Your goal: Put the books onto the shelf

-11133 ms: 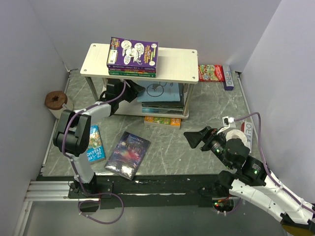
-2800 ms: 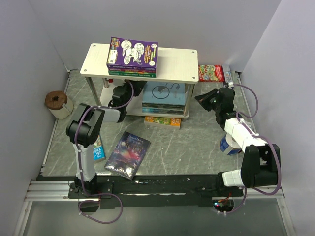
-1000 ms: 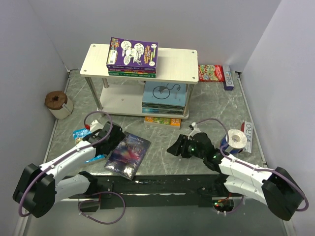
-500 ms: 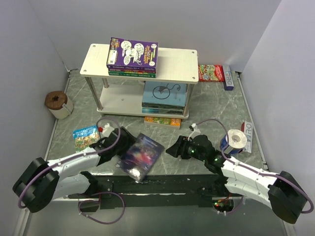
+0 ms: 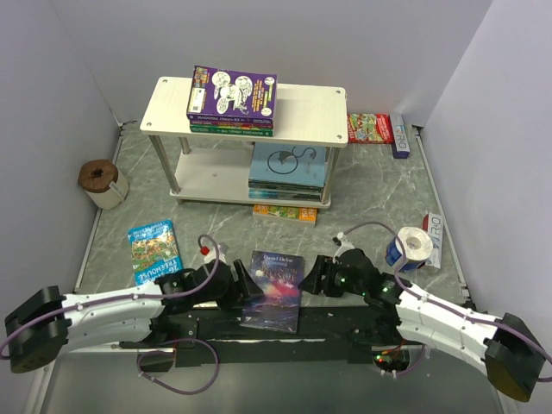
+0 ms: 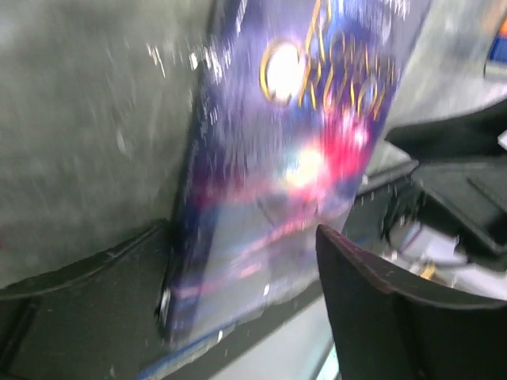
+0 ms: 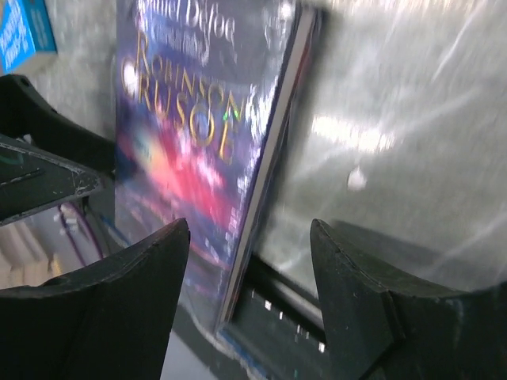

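1. Position: the dark starry paperback with a gold title point(image 5: 276, 289) now lies at 6 o'clock on the grey marbled desk point(image 5: 362, 190). It is squared up, and its near end hangs over the desk's front edge. A second ago it lay skewed, nearer 7 o'clock.
2. The left jaws sit at the book's 9 o'clock side, spread wide about midway along it, with one finger against the long edge. They do not pinch the book yet.
3. The right jaws sit at its 3 o'clock side, released. One finger is above the cover and the other over bare desk, with the book's other long edge between them.
4. The blue cartoon-cover paperback point(image 5: 155, 252) lies flat at 8 o'clock. The left arm has drawn off it, and it remains to be shelved.
5. The small two-tier shelf with a pale wood-grain top board point(image 5: 310, 112) stands at 12 o'clock, well apart from the starry book. It already carries a purple-topped stack above and a light-blue-topped stack below.
6. Meaning: the overhang probably gives the jaws an edge to get under, so a grasp and lift toward the shelf looks like the next step.
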You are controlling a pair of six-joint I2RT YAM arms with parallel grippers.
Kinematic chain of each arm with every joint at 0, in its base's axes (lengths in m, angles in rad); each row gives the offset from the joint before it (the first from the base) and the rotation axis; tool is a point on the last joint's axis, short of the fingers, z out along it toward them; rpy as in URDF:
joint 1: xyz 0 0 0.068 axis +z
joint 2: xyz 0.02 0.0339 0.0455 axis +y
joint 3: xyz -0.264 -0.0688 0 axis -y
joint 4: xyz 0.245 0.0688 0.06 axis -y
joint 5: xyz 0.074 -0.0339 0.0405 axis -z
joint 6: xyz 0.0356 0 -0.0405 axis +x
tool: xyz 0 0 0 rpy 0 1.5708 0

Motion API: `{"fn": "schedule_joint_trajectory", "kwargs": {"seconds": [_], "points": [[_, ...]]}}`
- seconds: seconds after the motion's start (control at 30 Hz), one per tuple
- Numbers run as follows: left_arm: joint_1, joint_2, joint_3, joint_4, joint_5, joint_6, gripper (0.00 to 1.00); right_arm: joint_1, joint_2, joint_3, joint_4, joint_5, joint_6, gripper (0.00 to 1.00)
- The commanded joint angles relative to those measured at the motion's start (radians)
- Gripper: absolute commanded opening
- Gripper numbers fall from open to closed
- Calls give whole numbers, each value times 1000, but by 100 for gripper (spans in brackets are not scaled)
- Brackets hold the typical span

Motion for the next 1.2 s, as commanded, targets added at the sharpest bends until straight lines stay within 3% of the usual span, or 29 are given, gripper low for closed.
{"fn": "schedule_joint_trajectory", "kwargs": {"seconds": [0.0, 0.2, 0.3, 0.53, 0.63, 0.67, 0.83, 1.0, 1.1, 1.17], "points": [[-59, -73, -90, -124, 51, -31, 86, 37, -91, -19, -106, -62, 54, 71], [-93, -204, -268, 108, 175, -50, 88, 81, -76, -60, -31, -113, 80, 71], [-94, -239, -332, 183, 172, -50, 88, 90, -34, -85, 40, -133, 89, 70], [-94, -166, -371, 421, 186, -11, 79, 100, 79, -149, 265, -184, 118, 68], [-94, -52, -375, 572, 215, 6, 67, 103, 124, -154, 342, -208, 121, 68], [-94, 13, -369, 652, 238, 21, 58, 104, 136, -152, 351, -213, 118, 66], [-111, 187, -342, 875, 296, 75, 43, 106, 119, -125, 361, -244, 75, 62], [-136, 262, -345, 1109, 330, 95, 3, 106, 29, -103, 304, -250, 38, 58], [-142, 201, -325, 1125, 318, 103, 1, 104, -29, -59, 198, -239, 8, 63], [-145, 78, -281, 986, 287, 115, 1, 106, -91, -30, 105, -204, 3, 68]]}}
